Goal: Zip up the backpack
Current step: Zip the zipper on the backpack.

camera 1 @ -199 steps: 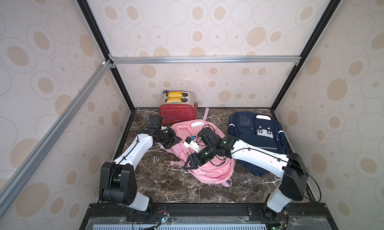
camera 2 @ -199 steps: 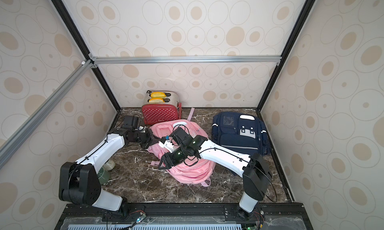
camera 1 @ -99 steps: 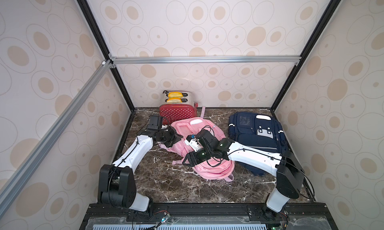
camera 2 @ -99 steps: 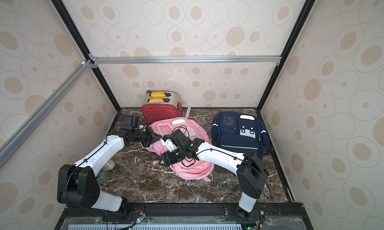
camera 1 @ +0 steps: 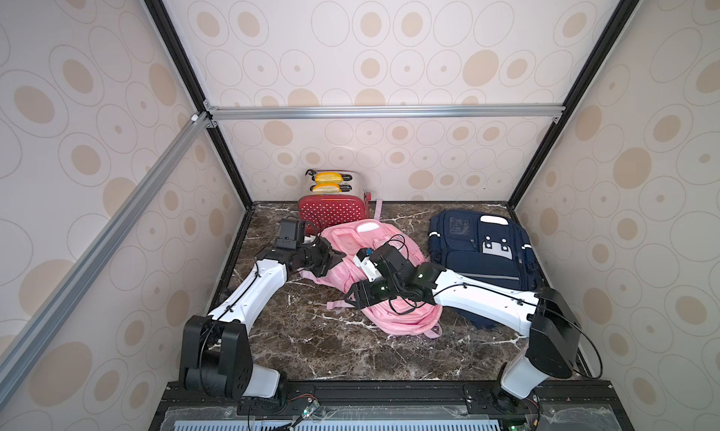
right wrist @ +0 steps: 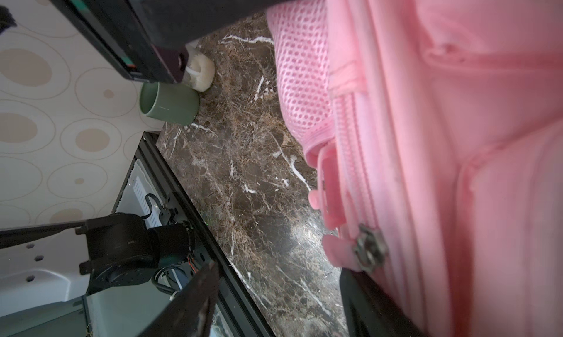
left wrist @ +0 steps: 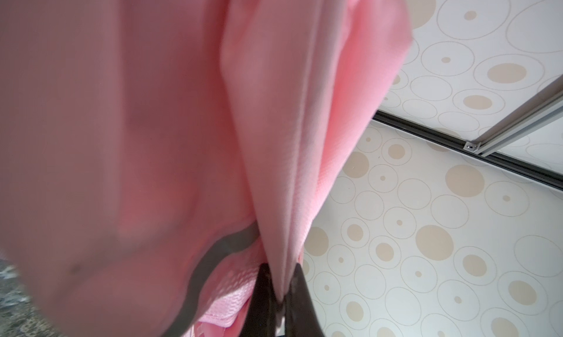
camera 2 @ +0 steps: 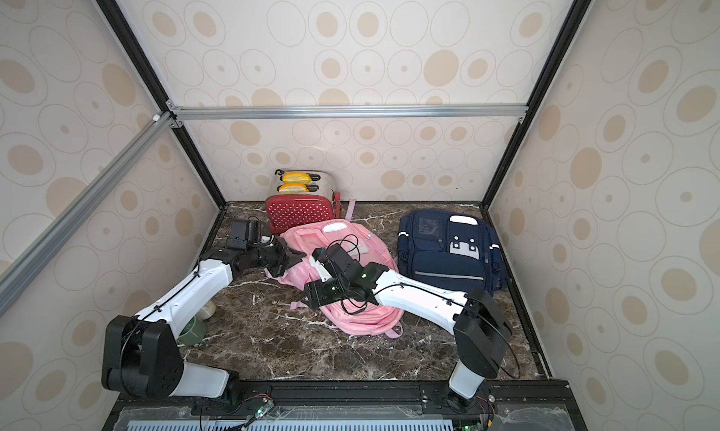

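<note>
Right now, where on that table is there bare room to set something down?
Bare: the front strip of the table, between the pink backpack and the black front rail; a small back gap between the red dotted case and the navy backpack. Crowded: the middle, and by the green cup.

1. The pink backpack [left wrist: 122, 137] fills the left and centre of the frame, blurred at this close range.
2. A long fold [left wrist: 289, 168] of its fabric runs down from the upper centre to the lower centre.
3. At the lower centre the gripper [left wrist: 281, 292] pinches that fold, its two dark fingers [left wrist: 262, 296] pressed against either side.
4. A curved grey strip [left wrist: 213, 256] and pink mesh [left wrist: 231, 289] lie just left of the fingers.
5. The right side shows a wall [left wrist: 426, 228] with beige circles, crossed by a black bar [left wrist: 457, 146] and a silver rail [left wrist: 518, 119].
6. A sliver of marble worktop [left wrist: 15, 305] shows in the lower left corner.
</note>
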Motion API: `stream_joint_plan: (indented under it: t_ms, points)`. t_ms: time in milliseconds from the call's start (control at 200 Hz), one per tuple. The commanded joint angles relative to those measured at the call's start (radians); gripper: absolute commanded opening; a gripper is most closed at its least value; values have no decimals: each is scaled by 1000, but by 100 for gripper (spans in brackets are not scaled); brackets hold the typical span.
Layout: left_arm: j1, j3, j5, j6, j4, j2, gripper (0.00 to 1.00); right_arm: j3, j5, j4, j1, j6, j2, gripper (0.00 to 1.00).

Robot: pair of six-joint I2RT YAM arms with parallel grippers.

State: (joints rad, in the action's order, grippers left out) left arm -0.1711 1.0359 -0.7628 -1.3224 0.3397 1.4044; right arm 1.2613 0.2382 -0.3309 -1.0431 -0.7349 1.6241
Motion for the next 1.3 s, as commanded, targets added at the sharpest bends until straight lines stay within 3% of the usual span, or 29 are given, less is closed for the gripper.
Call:
stream_joint_plan:
  t_ms: [0, 441, 841, 1137, 1297]
  points:
    - [9, 32, -82, -90, -86, -89, 0, -54, -251, -50, 46, -15, -38, 70]
    - [-1, 7, -47, -229, -164, -162, 0, -92, -339, -133, 62, -60, -72, 70]
    - [-37, 19, -37, -315, -249, -170, 0, -88, -380, -204, 113, -82, 8, 64]
    - [-37, 26, -46, -343, -292, -168, 0, -136, -411, -158, 148, -69, 8, 65]
    - [-37, 22, -49, -362, -317, -167, 0, -233, -368, 18, 177, -39, -8, 65]
